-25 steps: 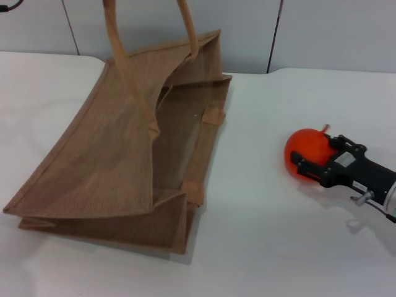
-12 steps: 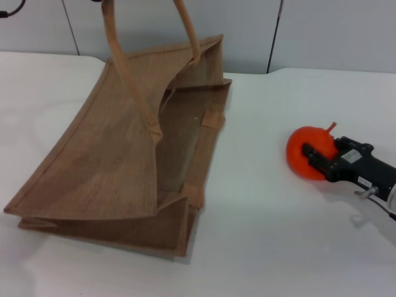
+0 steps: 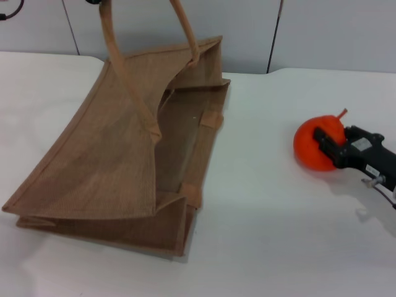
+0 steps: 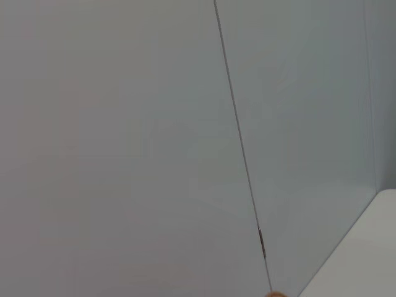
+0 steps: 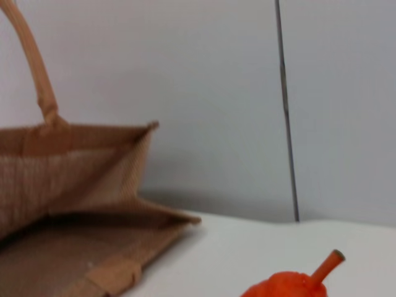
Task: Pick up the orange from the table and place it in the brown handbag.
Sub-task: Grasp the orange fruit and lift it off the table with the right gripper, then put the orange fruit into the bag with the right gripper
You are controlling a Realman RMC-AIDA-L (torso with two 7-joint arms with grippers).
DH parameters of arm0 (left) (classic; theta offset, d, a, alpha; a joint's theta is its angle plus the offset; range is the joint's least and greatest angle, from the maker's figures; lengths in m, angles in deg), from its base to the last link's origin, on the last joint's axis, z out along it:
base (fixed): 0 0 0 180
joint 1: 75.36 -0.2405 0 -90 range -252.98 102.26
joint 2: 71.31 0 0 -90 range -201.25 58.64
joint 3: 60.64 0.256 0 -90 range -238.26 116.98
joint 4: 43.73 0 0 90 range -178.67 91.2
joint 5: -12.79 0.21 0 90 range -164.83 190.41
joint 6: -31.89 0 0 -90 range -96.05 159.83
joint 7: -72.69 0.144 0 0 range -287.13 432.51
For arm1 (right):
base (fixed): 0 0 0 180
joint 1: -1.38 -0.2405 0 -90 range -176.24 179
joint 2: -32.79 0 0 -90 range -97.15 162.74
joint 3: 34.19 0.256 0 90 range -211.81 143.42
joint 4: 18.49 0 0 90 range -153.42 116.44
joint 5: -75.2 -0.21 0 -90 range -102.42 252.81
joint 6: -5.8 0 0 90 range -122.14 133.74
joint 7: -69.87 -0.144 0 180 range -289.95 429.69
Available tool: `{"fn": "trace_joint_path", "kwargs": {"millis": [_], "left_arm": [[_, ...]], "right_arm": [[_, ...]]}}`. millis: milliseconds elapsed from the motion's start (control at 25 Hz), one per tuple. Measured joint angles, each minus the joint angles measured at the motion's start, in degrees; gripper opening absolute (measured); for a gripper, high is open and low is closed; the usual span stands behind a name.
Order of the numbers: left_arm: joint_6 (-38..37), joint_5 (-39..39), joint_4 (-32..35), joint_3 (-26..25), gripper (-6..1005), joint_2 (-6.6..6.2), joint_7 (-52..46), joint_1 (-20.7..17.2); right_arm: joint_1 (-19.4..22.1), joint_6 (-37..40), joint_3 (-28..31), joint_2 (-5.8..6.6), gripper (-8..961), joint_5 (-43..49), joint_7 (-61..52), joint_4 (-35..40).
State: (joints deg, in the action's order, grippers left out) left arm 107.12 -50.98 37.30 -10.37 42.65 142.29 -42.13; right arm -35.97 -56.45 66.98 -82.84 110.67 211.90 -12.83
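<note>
Head view: I start from the orange point(image 3: 311, 145), which sits on the right side of the table point(image 3: 266, 204), well apart from the brown handbag point(image 3: 117, 154), with its short stem pointing up and away from me.
Right gripper: my right gripper point(image 3: 324, 141) is closing on the orange from the right side, its black fingers pressed against the fruit's near-right face.
Lift: I cannot tell whether the fruit has cleared the tabletop or rests on it; a shadow lies directly beneath it.
Right wrist view: the top of the orange point(image 5: 291, 283) and its stem show at the lower edge, with the handbag point(image 5: 74, 204) beyond it, mouth facing this way.
Progress: I judge the grasp still under way; the carry across to the bag and the release inside are left.
Handbag: it lies tipped and slumped on the left half of the table, one loop handle point(image 3: 127, 68) raised above it, the opening gaping toward the right.
Contents: I see only the woven lining inside; nothing is in it as far as the frames show.
Left gripper: not visible; its wrist camera faces a plain grey wall panel point(image 4: 124, 148) with a seam.
</note>
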Motion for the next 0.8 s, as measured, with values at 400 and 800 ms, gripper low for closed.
{"fn": "trace_joint_path", "kwargs": {"millis": [400, 800], "left_arm": [[-0.1, 0.0, -0.1, 0.0, 119, 0.03, 0.0, 0.6], [-0.1, -0.5, -0.6, -0.1, 118, -0.16, 0.1, 3.6]], "right_arm": [[0.2, -5.2, 0.9, 0.82, 367, -0.8, -0.9, -2.9], [-0.5, -14.6, -4.9, 1.75, 289, 0.0, -3.5, -6.5]]}}
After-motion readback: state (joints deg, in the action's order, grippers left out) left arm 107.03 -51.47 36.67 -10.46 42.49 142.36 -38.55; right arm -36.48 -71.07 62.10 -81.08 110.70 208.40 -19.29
